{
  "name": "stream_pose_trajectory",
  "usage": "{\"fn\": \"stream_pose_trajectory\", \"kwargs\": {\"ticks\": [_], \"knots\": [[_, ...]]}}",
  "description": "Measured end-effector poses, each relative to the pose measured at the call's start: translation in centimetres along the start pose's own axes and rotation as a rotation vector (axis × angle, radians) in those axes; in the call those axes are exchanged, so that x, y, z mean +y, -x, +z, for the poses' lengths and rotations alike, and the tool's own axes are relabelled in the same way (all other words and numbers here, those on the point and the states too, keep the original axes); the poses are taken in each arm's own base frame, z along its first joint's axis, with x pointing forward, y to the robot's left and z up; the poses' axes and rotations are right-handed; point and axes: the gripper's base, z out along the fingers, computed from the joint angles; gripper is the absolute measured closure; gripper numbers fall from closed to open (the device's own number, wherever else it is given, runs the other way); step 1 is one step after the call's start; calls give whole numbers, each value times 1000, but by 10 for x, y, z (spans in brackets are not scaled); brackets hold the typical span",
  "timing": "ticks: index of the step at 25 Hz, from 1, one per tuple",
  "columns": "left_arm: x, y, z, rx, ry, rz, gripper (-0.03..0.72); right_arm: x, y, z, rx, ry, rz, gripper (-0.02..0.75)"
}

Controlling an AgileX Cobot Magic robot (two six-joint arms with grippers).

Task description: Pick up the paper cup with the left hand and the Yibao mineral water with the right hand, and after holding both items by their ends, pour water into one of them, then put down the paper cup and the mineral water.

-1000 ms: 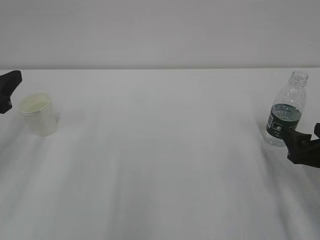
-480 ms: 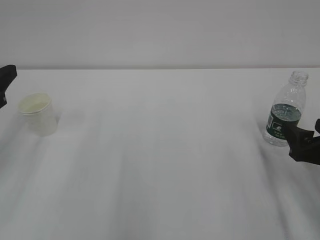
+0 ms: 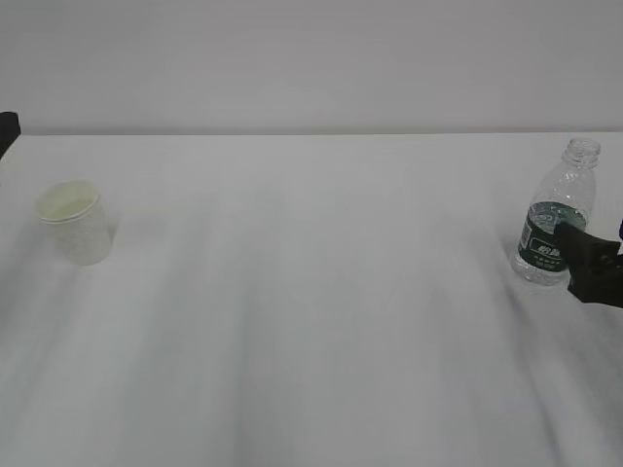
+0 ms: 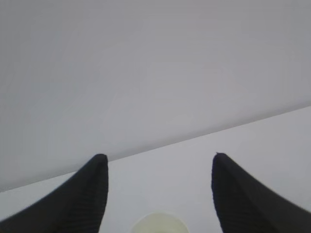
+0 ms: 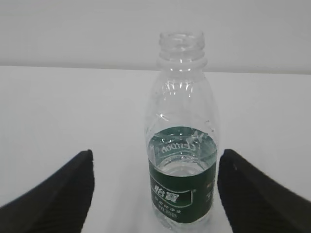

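Note:
The white paper cup (image 3: 73,222) stands upright on the table's left side, and only its cream rim (image 4: 160,224) shows at the bottom of the left wrist view. My left gripper (image 4: 159,156) is open and holds nothing. In the exterior view only a dark tip of it (image 3: 6,129) shows at the left edge, apart from the cup. The Yibao mineral water (image 3: 557,219) stands upright and uncapped at the right, with water up to its green label (image 5: 182,189). My right gripper (image 5: 156,152) is open, with its fingers either side of the bottle's lower half and gaps on both sides.
A bare white tabletop (image 3: 311,311) stretches between cup and bottle, with a plain pale wall (image 3: 311,58) behind its far edge. The right gripper's black body (image 3: 592,265) sits beside the bottle's base near the right edge of the view.
My left gripper has risen slightly, almost out of the exterior view. The right gripper has shifted slightly up and right beside the bottle. Cup and bottle stay put.

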Motion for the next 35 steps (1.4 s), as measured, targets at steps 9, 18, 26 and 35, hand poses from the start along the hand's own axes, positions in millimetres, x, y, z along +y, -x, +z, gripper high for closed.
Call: {"fn": "stream_pose_trajectory", "kwargs": {"ticks": [9, 18, 26, 35], "knots": [[0, 13, -7, -35, 9, -37, 214, 3, 11, -4, -48, 28, -24, 144], [0, 33, -20, -95, 20, -82, 214, 4, 25, -10, -109, 35, -40, 144], [-1, 54, -39, -145, 39, -74, 214, 6, 34, -14, -151, 46, -33, 144], [-2, 77, -67, -174, 84, -39, 214, 9, 47, -22, -212, 73, -50, 145]]}}
